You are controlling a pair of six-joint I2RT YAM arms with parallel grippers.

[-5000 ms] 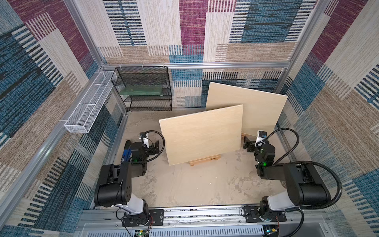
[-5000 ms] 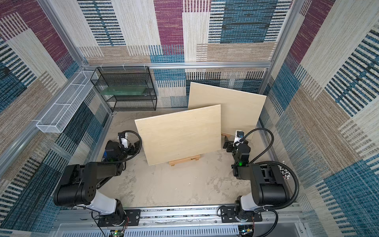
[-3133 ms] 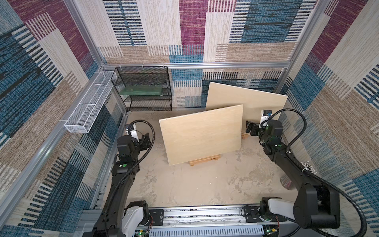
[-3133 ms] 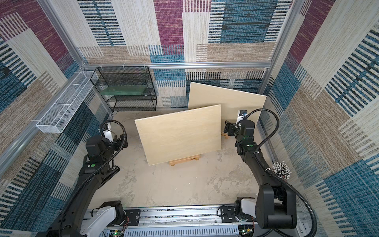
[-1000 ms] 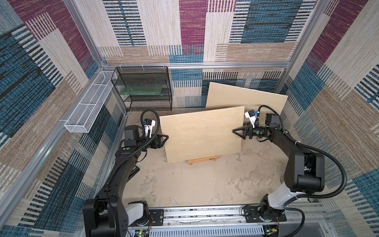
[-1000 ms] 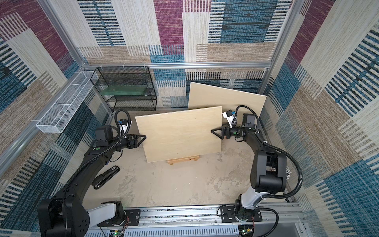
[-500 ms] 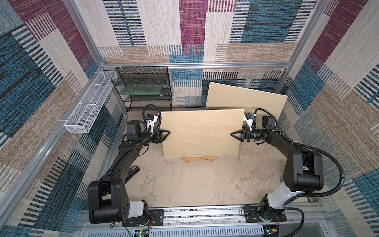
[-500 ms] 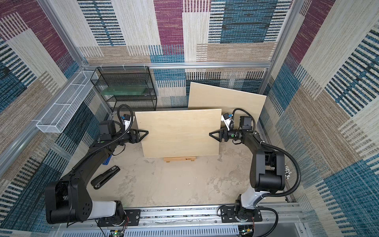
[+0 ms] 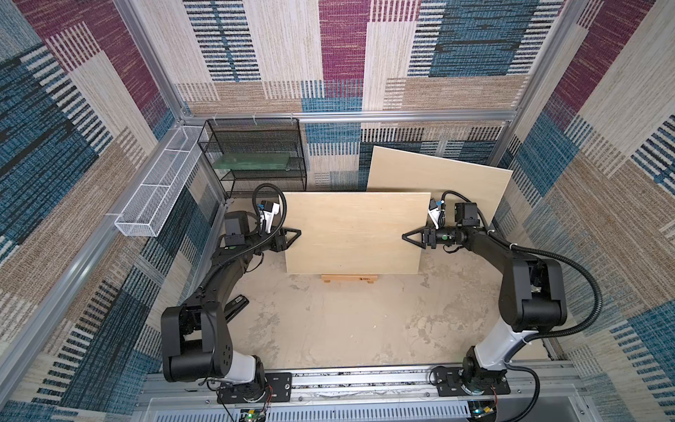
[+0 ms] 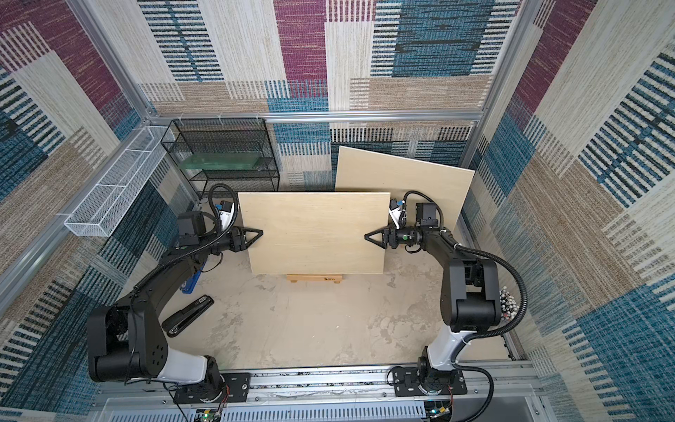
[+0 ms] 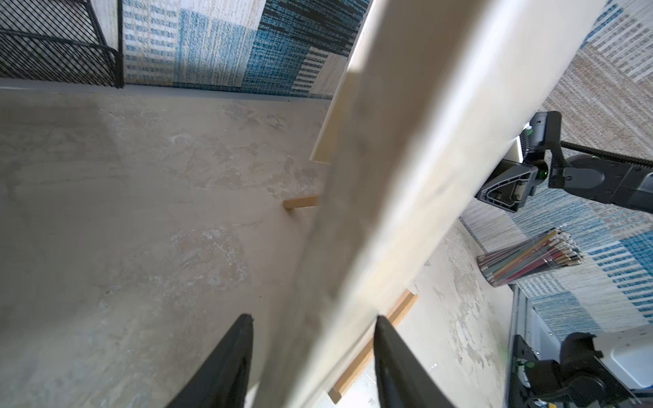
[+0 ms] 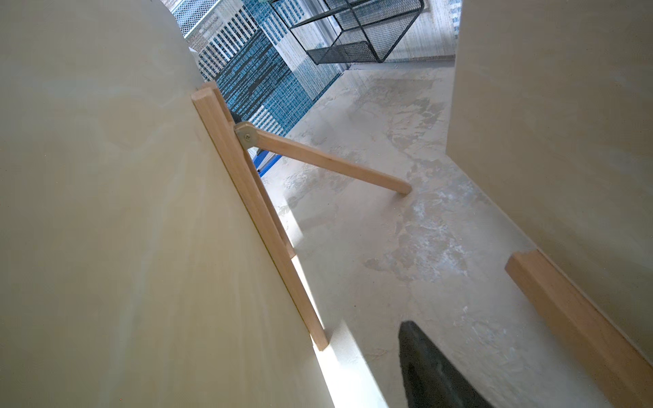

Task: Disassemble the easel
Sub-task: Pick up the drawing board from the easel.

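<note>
So, easel (image 9: pixel 349 278): you find it standing in the middle of the tabletop (image 9: pixel 347 329), fully assembled. In both top views only its front ledge (image 10: pixel 314 278) shows, under the board.
Board (image 9: pixel 352 234): it stands upright just above that ledge and leans back on the easel. You cannot tell from here whether its lower edge sits fully on the ledge.
Rear leg (image 12: pixel 325 160): in the right wrist view it is spread out behind on its hinge, with its foot on the tabletop, so nothing is folded yet.
Left gripper (image 9: pixel 297 232): it is at the board's left edge, about mid-height. In the left wrist view its fingers (image 11: pixel 226 367) are apart with the board edge between them, one close against the board and the other with a clear gap.
Right gripper (image 9: pixel 404 236): it is at the board's right edge, opposite. Only one finger (image 12: pixel 424 367) shows in its wrist view, clear of the board's back. The other is hidden by the board, so you should take this side as not clamped.
Done: in my judgement nothing is taken apart yet, and the arms have only turned and shifted the board and easel together.
Remaining: you must close on the board, lift it off the ledge, put it aside, then fold the leg.
Around: a second board (image 9: pixel 438 171) stands on a second easel in the back right, and a black wire shelf (image 9: pixel 255 157) stands in the back left corner.
</note>
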